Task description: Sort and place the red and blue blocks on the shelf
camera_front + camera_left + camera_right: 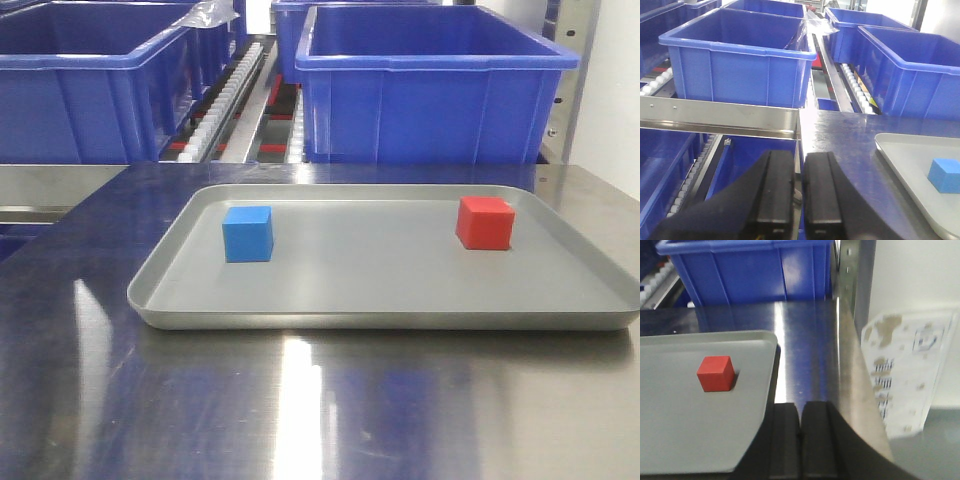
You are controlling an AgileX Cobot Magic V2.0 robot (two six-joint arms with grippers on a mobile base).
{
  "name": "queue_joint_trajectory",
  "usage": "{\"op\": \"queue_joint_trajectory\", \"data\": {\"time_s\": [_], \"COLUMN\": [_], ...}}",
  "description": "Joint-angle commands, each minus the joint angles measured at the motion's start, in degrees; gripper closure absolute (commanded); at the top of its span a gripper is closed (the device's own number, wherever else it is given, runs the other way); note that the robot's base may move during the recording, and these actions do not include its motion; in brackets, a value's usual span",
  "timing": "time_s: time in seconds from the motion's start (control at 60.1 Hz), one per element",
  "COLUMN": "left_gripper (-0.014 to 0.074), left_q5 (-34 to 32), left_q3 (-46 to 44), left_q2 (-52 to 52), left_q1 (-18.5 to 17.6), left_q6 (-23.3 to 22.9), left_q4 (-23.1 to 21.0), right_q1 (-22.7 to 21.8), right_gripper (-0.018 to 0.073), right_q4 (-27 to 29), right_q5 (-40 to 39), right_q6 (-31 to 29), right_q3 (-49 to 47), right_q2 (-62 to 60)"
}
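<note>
The blue block (pixel 248 233) sits on the left part of a shallow grey tray (pixel 380 321), and the red block (pixel 485 222) on its right part. In the left wrist view my left gripper (pixel 799 154) hangs left of the tray and of the blue block (pixel 945 175), its jaws shut to a thin slit with nothing between them. My right gripper (pixel 801 405) is shut and empty beside the tray's right rim, near the red block (pixel 715 373). The shelf shows as a steel rail (pixel 720 117) and a perforated upright (pixel 847 270).
Big blue bins (pixel 430 90) stand on roller tracks (pixel 225 100) behind the tray; another bin (pixel 740 55) is ahead of the left gripper. The tray rests on a shiny steel top (pixel 320 420). A white printed sheet (pixel 910 370) lies off the top's right edge.
</note>
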Motion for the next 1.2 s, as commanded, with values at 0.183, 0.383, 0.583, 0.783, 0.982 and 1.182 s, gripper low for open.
{"op": "queue_joint_trajectory", "data": {"time_s": [0.183, 0.383, 0.583, 0.783, 0.982, 1.182], "left_gripper": [0.0397, 0.0397, 0.0396, 0.0396, 0.0396, 0.0397], "left_q5": [-4.5, -4.5, -4.5, -4.5, -4.5, -4.5], "left_q3": [2.1, 2.1, 2.1, 2.1, 2.1, 2.1], "left_q2": [-1.0, -1.0, -1.0, -1.0, -1.0, -1.0], "left_q1": [0.0, 0.0, 0.0, 0.0, 0.0, 0.0], "left_q6": [-0.1, -0.1, -0.1, -0.1, -0.1, -0.1], "left_q4": [-0.4, -0.4, -0.4, -0.4, -0.4, -0.4], "right_q1": [-0.3, 1.9, 7.9, 12.6, 16.2, 16.9], "right_gripper": [0.0486, 0.0486, 0.0477, 0.0087, -0.0031, 0.0047], "right_q4": [1.9, 1.9, 1.9, 2.3, 2.3, 2.7], "right_q5": [-4.7, 7.0, 21.0, 24.8, 25.8, 28.1], "right_q6": [0.5, 0.5, 0.5, 0.5, 0.5, 0.6], "right_q3": [-22.7, -37.8, -50.8, -54.1, -54.1, -56.7], "right_q2": [26.1, 37.1, 47.1, 54.6, 59.7, 63.1]}}
